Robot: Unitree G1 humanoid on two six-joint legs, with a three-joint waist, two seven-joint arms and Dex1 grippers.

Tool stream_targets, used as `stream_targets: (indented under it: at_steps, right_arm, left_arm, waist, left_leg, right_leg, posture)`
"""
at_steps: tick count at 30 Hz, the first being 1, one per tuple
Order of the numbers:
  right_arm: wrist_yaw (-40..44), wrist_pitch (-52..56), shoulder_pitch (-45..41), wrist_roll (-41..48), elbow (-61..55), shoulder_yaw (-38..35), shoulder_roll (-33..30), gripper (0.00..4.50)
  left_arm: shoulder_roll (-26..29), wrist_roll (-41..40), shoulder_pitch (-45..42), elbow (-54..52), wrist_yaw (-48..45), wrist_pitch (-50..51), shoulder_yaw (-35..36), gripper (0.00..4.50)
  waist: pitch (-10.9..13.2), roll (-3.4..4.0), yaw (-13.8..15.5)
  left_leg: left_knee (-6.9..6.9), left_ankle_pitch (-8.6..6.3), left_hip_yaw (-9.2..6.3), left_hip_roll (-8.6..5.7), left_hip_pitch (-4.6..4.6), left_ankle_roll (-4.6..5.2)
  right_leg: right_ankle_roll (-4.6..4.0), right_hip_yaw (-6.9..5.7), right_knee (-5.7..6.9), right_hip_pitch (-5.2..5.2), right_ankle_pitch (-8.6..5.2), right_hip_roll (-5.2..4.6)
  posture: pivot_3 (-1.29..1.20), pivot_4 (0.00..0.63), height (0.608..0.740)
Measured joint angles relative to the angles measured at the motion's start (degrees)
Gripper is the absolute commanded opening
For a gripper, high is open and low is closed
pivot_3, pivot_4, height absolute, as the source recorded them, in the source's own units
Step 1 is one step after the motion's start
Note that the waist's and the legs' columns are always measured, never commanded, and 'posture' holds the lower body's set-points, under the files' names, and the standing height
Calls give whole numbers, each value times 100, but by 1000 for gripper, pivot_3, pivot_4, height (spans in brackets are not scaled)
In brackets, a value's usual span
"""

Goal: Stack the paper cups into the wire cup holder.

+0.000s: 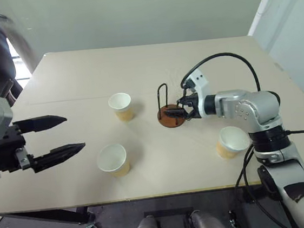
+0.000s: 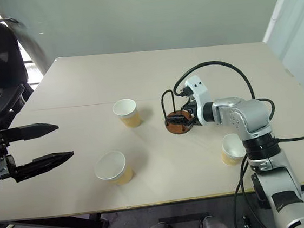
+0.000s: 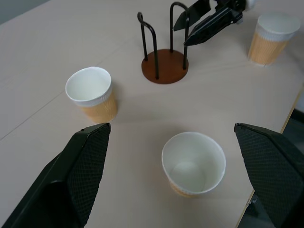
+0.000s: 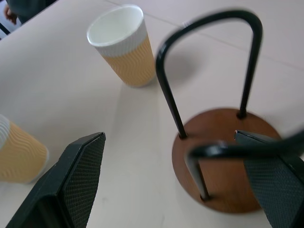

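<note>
Left arm: raised off the table's near-left edge, pointing toward the middle of the table and slightly down.
Left gripper (image 1: 62,135): fingers spread wide, holding nothing, touching nothing; the near cup lies ahead of it between the finger lines in the left wrist view.
Near cup (image 1: 113,160): upright, mouth up, near edge of the table (image 1: 136,66), left of centre.
Right cup (image 1: 232,141): upright, near the right edge, just beside the right forearm, apart from the holder.
Right arm: bent in from the right, forearm lying low over the table, wrist turned left toward the holder.
Right gripper (image 1: 176,107): jaws wide, empty; fingertips over the holder's base, one finger (image 4: 273,166) past the nearer loop; whether it touches the wire I cannot tell.
Holder (image 1: 169,112): centre of the table, upright, brown disc base with two black wire loops, no cup in it.
Far cup (image 1: 121,106): upright, left of the holder and near it, not touching.
</note>
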Motion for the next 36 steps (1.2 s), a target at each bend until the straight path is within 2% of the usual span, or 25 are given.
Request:
stream_targets:
  at_steps: [3,11,13,23,28,31,36]
  right_arm:
    - [-11,-51,0,-70,12,23,32,3565]
    - [67,-298,3,-220,9,178,-20,580]
    - [78,-391,20,-300,0,228,-31,14]
    - [408,-746,223,-365,-112,351,-295,14]
    - [1145,-838,439,-239,-408,396,-909,14]
    - [1788,-980,504,-140,-542,505,-1353,14]
    - [2695,-1352,614,84,-815,591,-1578,14]
  left_arm:
    - [-59,-134,68,-119,58,5,92,4500]
    - [-34,-252,186,-157,120,16,225,4500]
    - [-6,-293,175,-154,132,17,250,4500]
    - [37,-421,169,-149,237,14,258,4500]
    - [111,-418,217,-79,155,5,262,4500]
    - [230,-477,422,-83,-223,18,273,4500]
    - [479,-483,802,-78,-888,105,278,4500]
  waist:
    - [0,0,10]
    - [0,0,7]
    - [0,0,7]
    - [-2,-3,11]
    - [-3,-5,23]
    - [-3,-5,17]
    - [-3,-4,-12]
  left_leg:
    - [1,0,0,0,-2,0]
    - [1,1,0,0,-1,0]
    - [2,1,0,0,-1,0]
    - [4,2,0,0,5,0]
    - [5,2,1,0,3,-1]
    - [3,0,2,0,3,-3]
    - [3,1,2,6,3,-1]
  right_leg:
    - [1,0,-2,0,0,0]
    - [0,0,2,0,1,0]
    - [1,0,1,0,1,0]
    - [2,-1,1,10,2,0]
    - [2,1,-5,13,2,0]
    - [3,1,-4,13,1,0]
    - [-1,2,-4,12,-1,7]
  posture:
    - [0,150,740]
    - [0,150,740]
    - [0,150,740]
    - [0,150,740]
    - [0,150,740]
    - [0,150,740]
    - [0,150,740]
